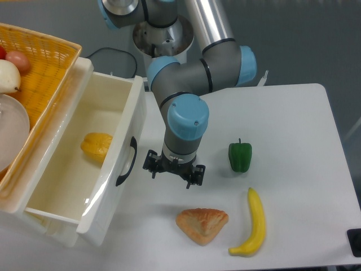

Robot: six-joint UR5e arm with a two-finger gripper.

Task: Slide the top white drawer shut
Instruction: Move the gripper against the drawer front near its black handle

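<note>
White and glossy, the top white drawer (84, 169) stands pulled far out at the left of the table (293, 130), a yellow item (96, 147) lying inside. We see our tool (172, 171) just right of its black handle (127, 161), not touching, fingers spread and empty.

single high view, angled downward

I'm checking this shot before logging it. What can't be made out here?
- Lower drawer: hidden under the open top drawer.
- Basket: cut off by the left edge.
- Dark item: cut off at the right edge.
</note>
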